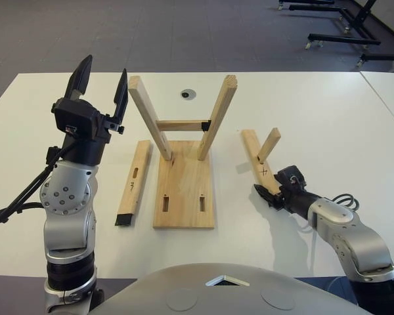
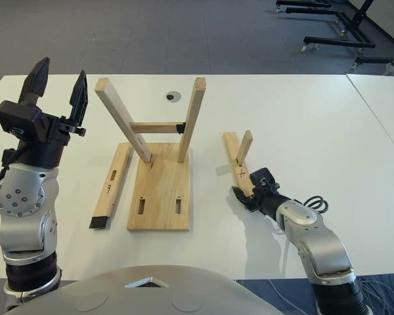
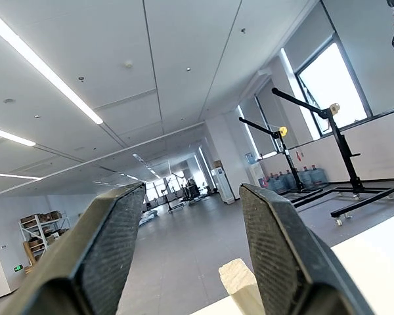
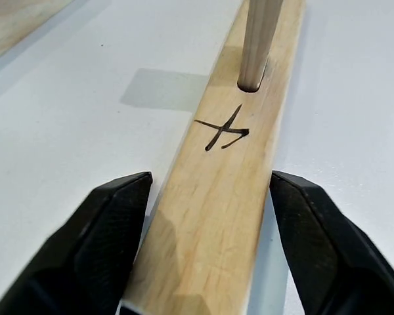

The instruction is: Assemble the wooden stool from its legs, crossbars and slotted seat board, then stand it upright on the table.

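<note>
The slotted seat board (image 1: pixel 184 187) lies flat in the middle of the table. Two legs (image 1: pixel 149 117) (image 1: pixel 217 115) stand in its far slots, leaning apart and joined by a crossbar (image 1: pixel 179 125). A loose leg (image 1: pixel 134 180) lies to the board's left. On the right lies another leg (image 4: pixel 230 157), marked with a cross, with a short crossbar (image 1: pixel 269 144) stuck in it. My right gripper (image 1: pixel 266 193) is open, low on the table, its fingers on either side of that leg's near end. My left gripper (image 1: pixel 105 69) is open and empty, raised and pointing up, left of the standing legs.
A round cable hole (image 1: pixel 186 94) sits in the white table (image 1: pixel 328 118) behind the stool parts. A second table (image 1: pixel 389 85) adjoins at the far right. Wheeled black stands (image 1: pixel 345 36) are on the floor beyond.
</note>
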Robot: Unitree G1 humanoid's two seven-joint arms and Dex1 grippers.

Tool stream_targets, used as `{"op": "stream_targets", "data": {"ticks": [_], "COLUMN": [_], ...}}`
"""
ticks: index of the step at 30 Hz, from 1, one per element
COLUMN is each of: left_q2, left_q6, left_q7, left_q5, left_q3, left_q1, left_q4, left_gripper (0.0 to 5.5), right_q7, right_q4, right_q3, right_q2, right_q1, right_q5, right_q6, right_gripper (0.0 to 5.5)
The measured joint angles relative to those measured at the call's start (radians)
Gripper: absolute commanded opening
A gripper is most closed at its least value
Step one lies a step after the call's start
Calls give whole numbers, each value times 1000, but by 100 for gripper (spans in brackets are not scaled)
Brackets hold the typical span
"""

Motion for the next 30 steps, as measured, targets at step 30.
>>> {"op": "stream_targets", "data": {"ticks": [30], "left_q2": [151], "left_q6": [590], "left_q7": [-276], "left_q5": [-1404], "left_q3": [256], "left_q1": [-402], "left_q4": [149], "left_gripper": [340], "right_q7": [94], "right_q4": [-25], "right_q3": [-226], "right_q2": [319], "right_q1": [-732], "right_q5": [782], "right_q6": [-152], "right_gripper": [210]}}
